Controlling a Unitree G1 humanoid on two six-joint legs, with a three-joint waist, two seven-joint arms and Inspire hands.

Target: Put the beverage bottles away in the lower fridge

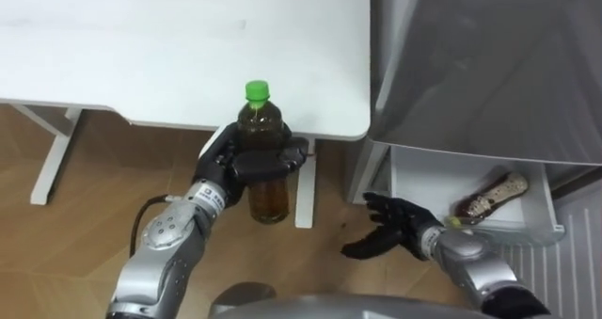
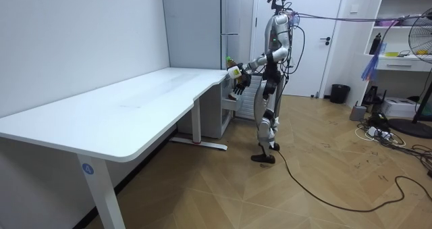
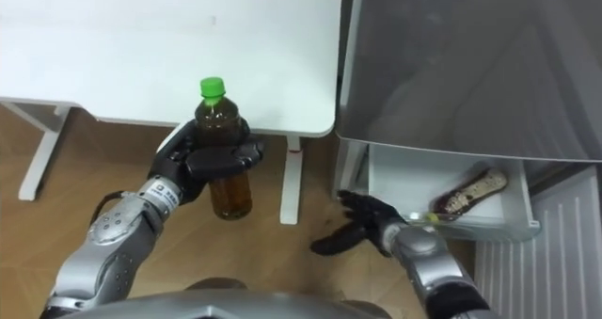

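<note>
Amber liquid nearly fills a clear plastic bottle [image 1: 269,199] with a green cap [image 1: 256,91]. It is held upright by the left robot hand [image 1: 252,161], whose fingers and thumb are wrapped around its middle. The bottle is carried in the air just off the tabletop's [image 1: 141,46] front edge, clear of its surface. The right robot hand [image 1: 395,227] is spread and empty, below and to the right of the tabletop, just in front of an open white drawer [image 1: 419,183] at the foot of the grey fridge [image 1: 489,65]. A brown bottle [image 1: 489,199] lies in the drawer, at the side farthest from the tabletop.

Moderate weight is to be expected, carried low in the bottle. The wall is judged smooth, somewhat slippery and liable to yield under a hard squeeze; breakage is unlikely. A grip around the middle is considered sound. The narrow neck under the cap is a poorer hold, since swing is allowed there.
</note>
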